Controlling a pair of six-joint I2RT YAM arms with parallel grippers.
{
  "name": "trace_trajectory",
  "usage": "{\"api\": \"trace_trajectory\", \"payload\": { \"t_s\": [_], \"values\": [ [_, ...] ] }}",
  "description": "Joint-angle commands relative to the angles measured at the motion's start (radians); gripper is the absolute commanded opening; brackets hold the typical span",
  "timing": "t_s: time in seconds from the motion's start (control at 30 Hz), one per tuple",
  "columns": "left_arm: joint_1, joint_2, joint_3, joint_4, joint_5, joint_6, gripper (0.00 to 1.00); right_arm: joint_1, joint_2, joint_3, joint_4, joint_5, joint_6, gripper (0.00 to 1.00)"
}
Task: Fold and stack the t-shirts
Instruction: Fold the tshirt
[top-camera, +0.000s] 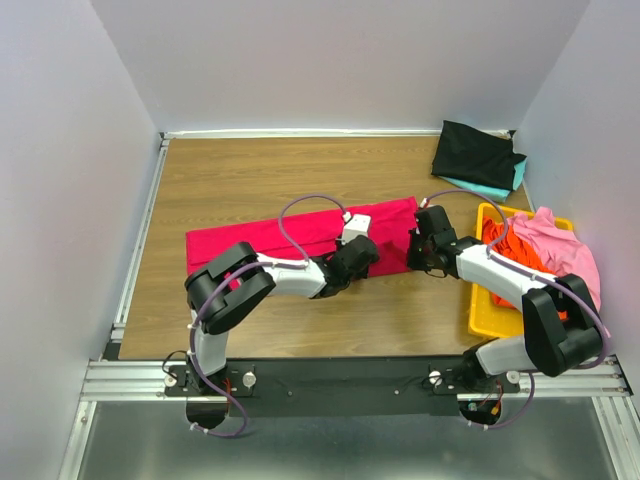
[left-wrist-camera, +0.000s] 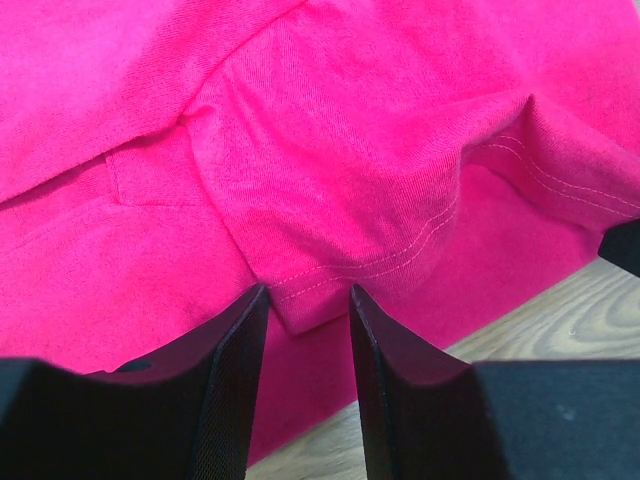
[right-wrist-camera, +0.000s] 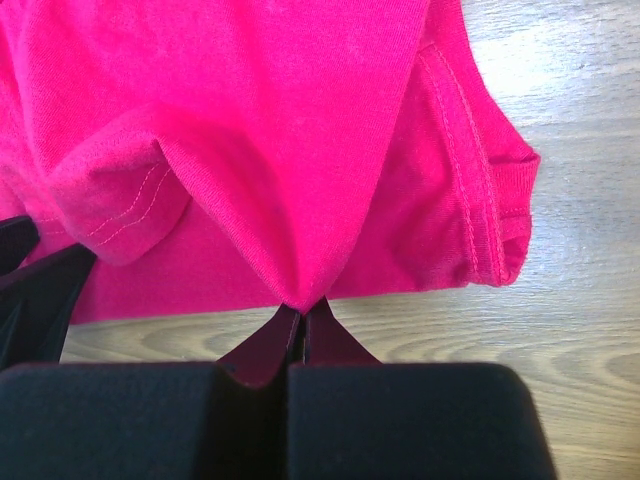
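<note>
Both arms are bent at the elbow and reach low toward the middle. The left arm stretches to the right; the left tool has its fingers apart, a hem of the red shirt between their tips. The right tool is closed tight and pinches the shirt.

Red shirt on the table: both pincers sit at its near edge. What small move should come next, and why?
Probably the left pincer should close. Its fingers stand apart with a hemmed fold of the red shirt between them, not yet pinched, while the right pincer is shut on a tuck of the cloth. With both spots held, the shirt could likely be lifted to fold.
</note>
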Motion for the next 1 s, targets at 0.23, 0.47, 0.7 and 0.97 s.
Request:
{"api": "trace_trajectory", "payload": {
  "t_s": [0.23,0.47,0.7,0.97],
  "values": [
    [-0.022,0.026,0.018,-0.061,-0.075,-0.015,0.27,-0.004,-0.031,-0.011,-0.015,-0.019,0.004,0.01],
    [-0.027,-0.019,0.001,-0.080,-0.096,-0.012,0.00,-0.004,-0.064,-0.014,-0.031,-0.033,0.008,0.01],
    [-0.030,-0.080,-0.043,-0.090,-0.104,-0.013,0.00,-0.005,-0.069,-0.004,-0.074,0.004,0.015,0.01],
    [-0.039,-0.125,-0.077,-0.104,-0.100,-0.009,0.00,-0.005,-0.100,-0.011,-0.104,0.010,0.037,0.04]
  ]
}}
